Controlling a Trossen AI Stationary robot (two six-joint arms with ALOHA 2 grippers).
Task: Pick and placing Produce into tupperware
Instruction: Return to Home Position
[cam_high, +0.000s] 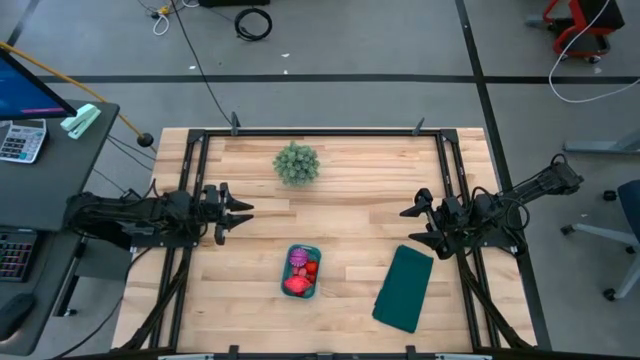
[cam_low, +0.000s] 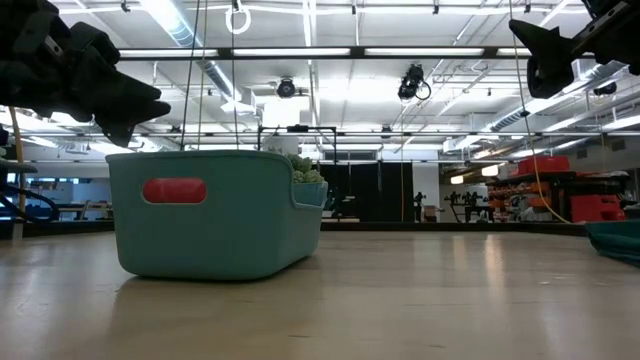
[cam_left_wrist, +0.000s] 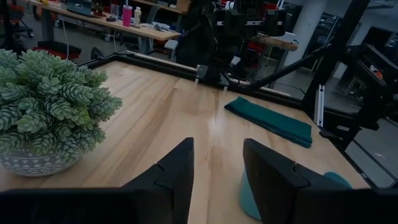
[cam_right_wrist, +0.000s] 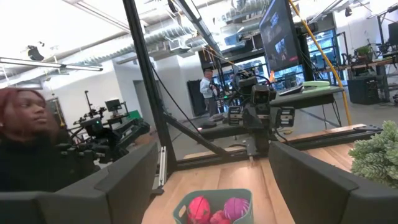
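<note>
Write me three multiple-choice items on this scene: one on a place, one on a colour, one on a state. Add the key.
1. The produce lies:
A. in the tub
B. by the plant
C. on the slab

2. The tub is:
A. red
B. teal
C. yellow

3. The left gripper and right gripper are:
A. shut on produce
B. shut, empty
C. open, empty

Key:
1 A: the high view shows red and purple pieces inside the tub, with none by the plant or on the slab.
2 B: its wall shows teal in the low view.
3 C: each wrist view shows two spread fingers with nothing between them.
</note>
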